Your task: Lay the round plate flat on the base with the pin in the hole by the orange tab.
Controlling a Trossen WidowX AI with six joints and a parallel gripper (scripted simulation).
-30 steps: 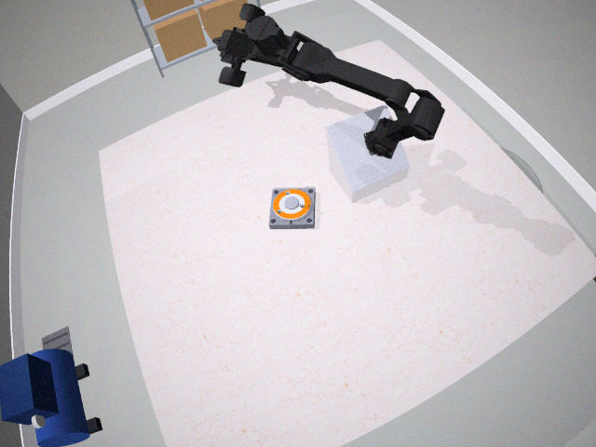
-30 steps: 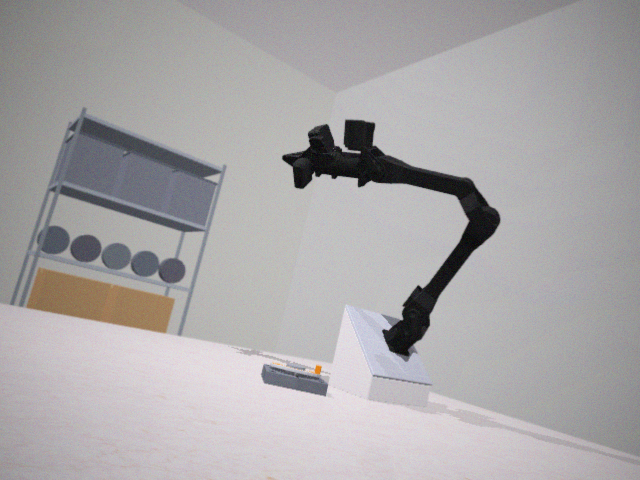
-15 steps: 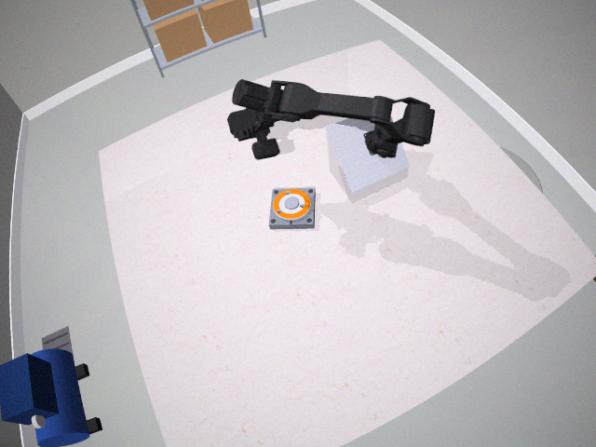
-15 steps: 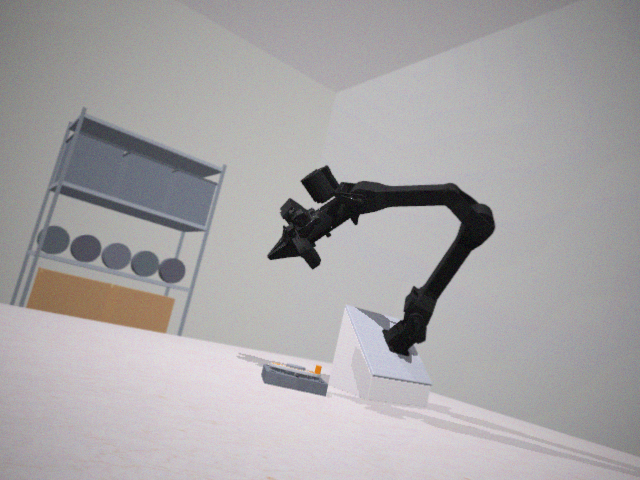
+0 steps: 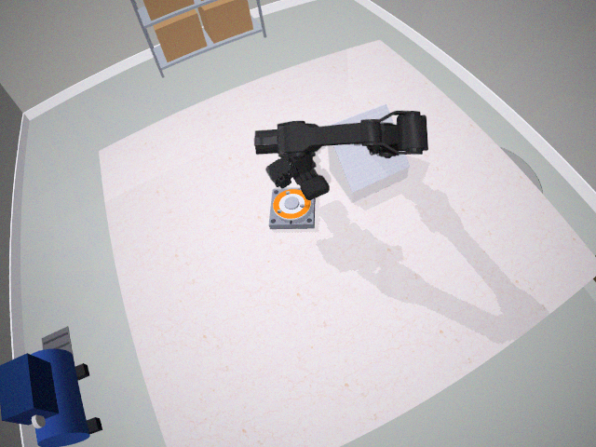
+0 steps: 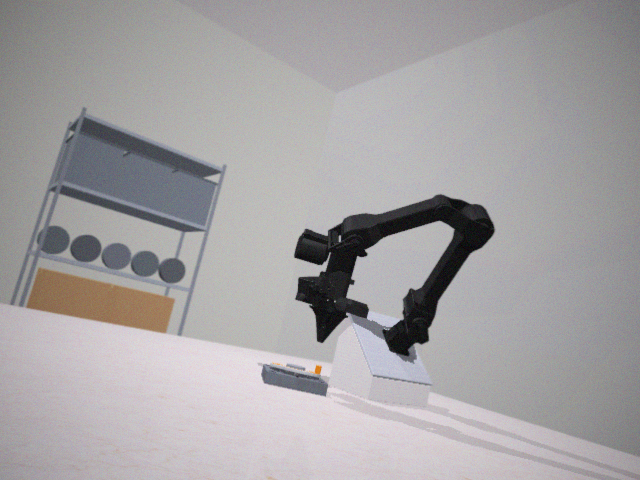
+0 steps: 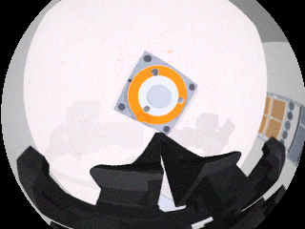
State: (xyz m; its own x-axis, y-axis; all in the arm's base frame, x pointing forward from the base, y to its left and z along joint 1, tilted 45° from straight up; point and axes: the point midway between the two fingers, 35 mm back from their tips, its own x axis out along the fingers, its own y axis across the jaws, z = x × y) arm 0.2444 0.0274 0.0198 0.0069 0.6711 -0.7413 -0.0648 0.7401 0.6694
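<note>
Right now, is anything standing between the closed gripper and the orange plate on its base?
Nothing visible does. The gripper, shut and empty, hangs above the plate with only open air between them; the base carries nothing else.
</note>
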